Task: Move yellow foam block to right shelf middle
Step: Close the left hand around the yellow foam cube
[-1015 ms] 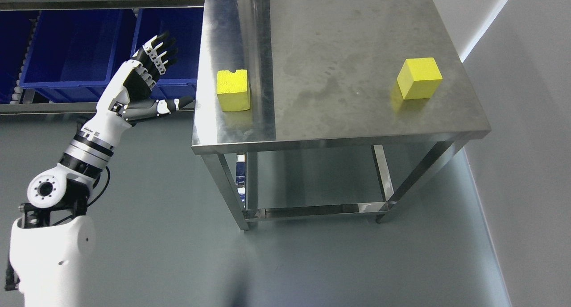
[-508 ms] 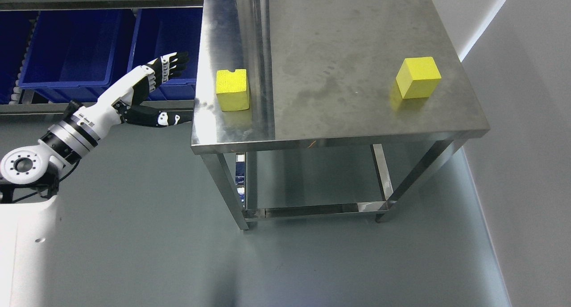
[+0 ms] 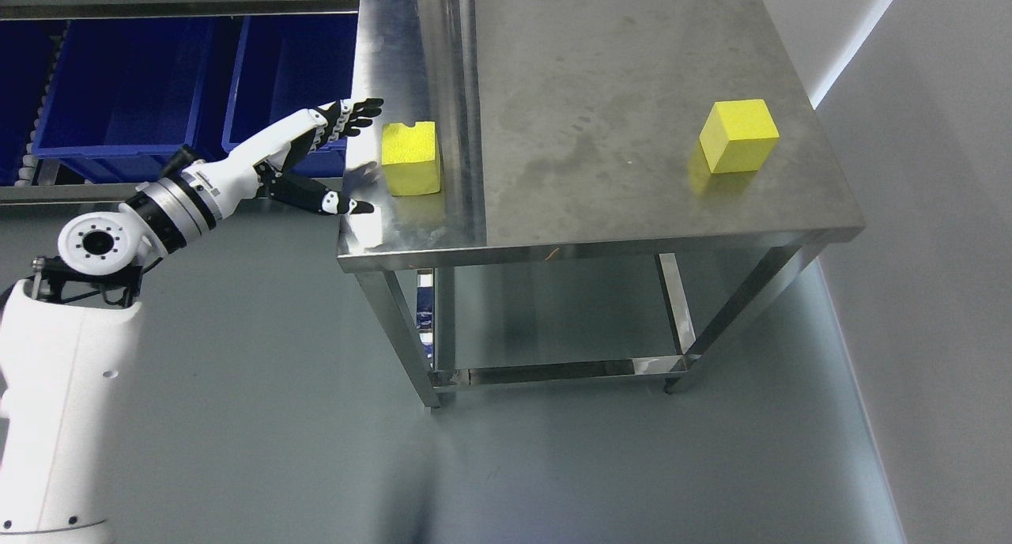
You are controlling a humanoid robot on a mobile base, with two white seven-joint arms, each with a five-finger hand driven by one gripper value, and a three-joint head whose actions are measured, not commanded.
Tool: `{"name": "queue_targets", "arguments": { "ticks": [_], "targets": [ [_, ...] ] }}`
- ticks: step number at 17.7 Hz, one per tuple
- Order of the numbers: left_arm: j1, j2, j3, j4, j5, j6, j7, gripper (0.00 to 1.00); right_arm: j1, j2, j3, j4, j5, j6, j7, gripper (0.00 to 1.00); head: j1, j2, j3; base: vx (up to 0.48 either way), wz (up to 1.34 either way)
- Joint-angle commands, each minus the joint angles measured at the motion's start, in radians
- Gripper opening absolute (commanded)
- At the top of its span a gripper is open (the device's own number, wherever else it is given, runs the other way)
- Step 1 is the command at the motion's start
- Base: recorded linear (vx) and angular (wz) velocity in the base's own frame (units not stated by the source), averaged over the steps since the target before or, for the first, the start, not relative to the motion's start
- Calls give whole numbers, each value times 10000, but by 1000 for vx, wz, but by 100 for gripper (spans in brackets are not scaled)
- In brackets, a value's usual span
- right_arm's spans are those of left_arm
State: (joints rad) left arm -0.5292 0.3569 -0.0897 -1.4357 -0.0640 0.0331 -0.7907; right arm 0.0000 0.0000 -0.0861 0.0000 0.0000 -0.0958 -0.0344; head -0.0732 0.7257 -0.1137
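A yellow foam block (image 3: 410,157) with a notch in its top edge stands on the left strip of the steel table (image 3: 601,212). A second yellow block (image 3: 738,135) stands near the table's right edge. My left hand (image 3: 357,160) is open, fingers (image 3: 360,117) stretched over the table's left edge and thumb (image 3: 338,205) lower down. It is just left of the notched block, not touching it. The right arm is out of view.
Blue bins (image 3: 111,93) sit on a low rack at the upper left, behind my left arm. A raised steel seam (image 3: 451,93) runs down the table just right of the notched block. An open frame of lower bars shows underneath. Grey wall stands at right.
My left hand has swung down and to the right, from in front of the blue bins to the table's left edge beside the notched block. The blocks have not moved.
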Motion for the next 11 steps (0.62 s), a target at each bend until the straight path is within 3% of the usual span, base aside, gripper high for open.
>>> {"name": "queue_targets", "arguments": {
  "ticks": [1,5,11],
  "targets": [
    [-629,-761,-1419,1686,-555,-9,7,99,15,-175,-14,-175,31,7,7,100,0,0,0,0,0],
    [-675,-915,-1419,1886,-602,-24,7,97,15,-175,2,-175,31,7,7,100,0,0,0,0,0],
    [-752,-1160,-1037,1978,-572,-55,22,76,15,-175,2,-175,31,7,7,100,0,0,0,0,0]
  ]
}}
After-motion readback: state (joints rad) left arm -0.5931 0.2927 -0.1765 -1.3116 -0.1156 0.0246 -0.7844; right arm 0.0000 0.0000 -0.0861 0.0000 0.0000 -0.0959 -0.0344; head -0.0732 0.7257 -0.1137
